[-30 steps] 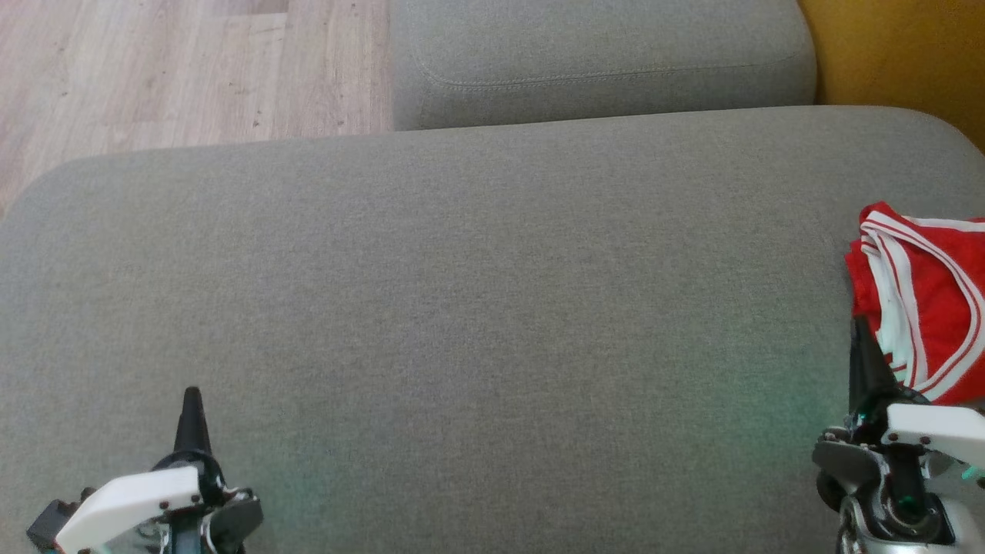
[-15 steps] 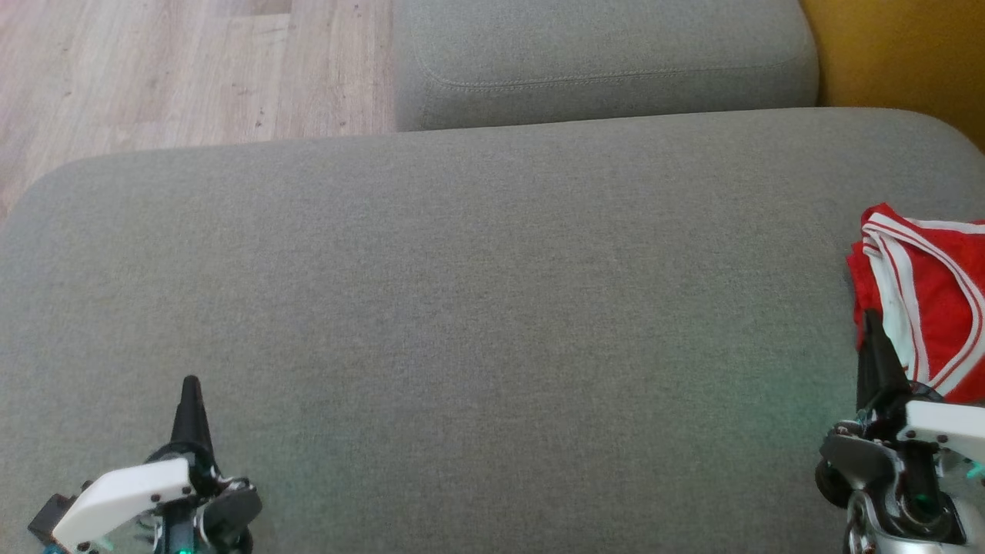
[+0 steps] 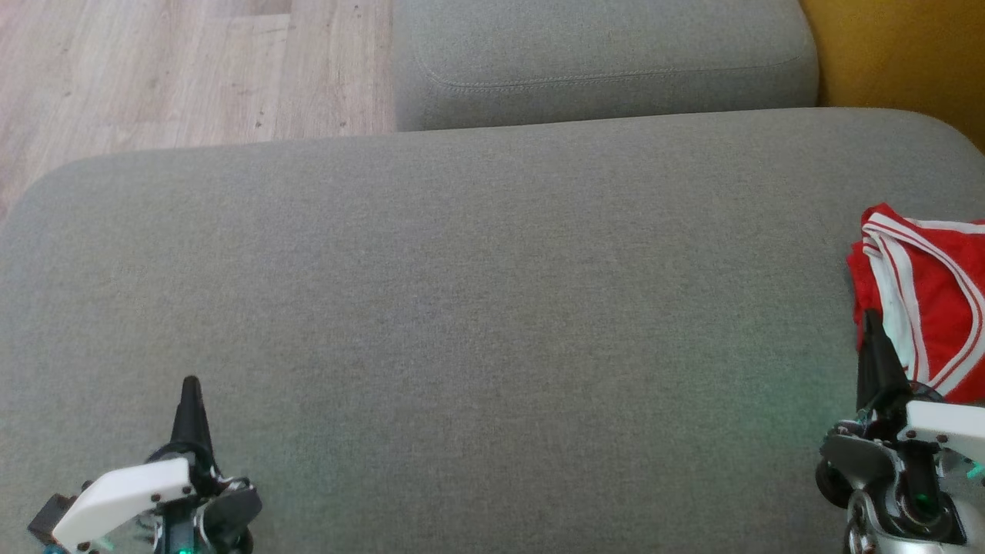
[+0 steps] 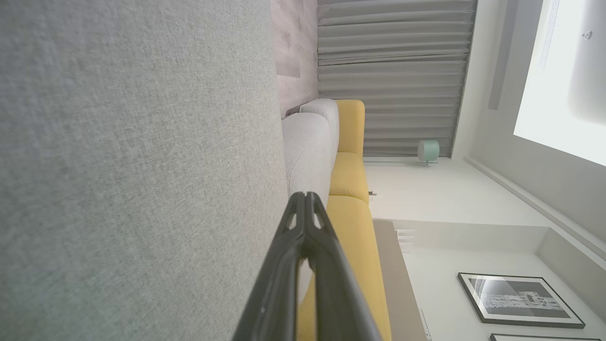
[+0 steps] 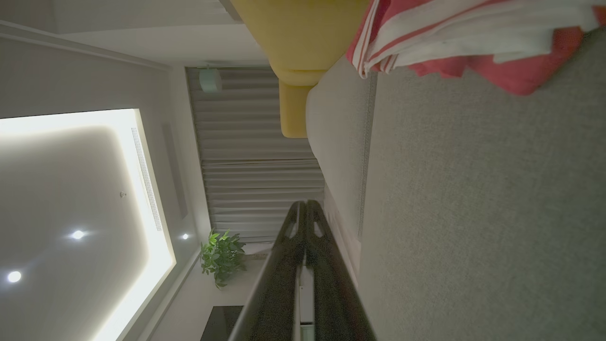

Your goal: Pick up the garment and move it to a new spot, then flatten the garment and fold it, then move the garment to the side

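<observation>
1. Both dark grippers, the left gripper and the right gripper, were closed tight, holding nothing.
2. Just past the right one, a folded red cloth garment with white stripes lay at the right side of the grey fabric sofa cushion.
3. It looked soft, light and floppy; pinching a striped edge seemed best.

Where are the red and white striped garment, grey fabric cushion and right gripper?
red and white striped garment [image 3: 939, 296], head view, red panel
grey fabric cushion [image 3: 477, 308], head view, bare middle
right gripper [image 3: 870, 323], head view, fingertips
</observation>
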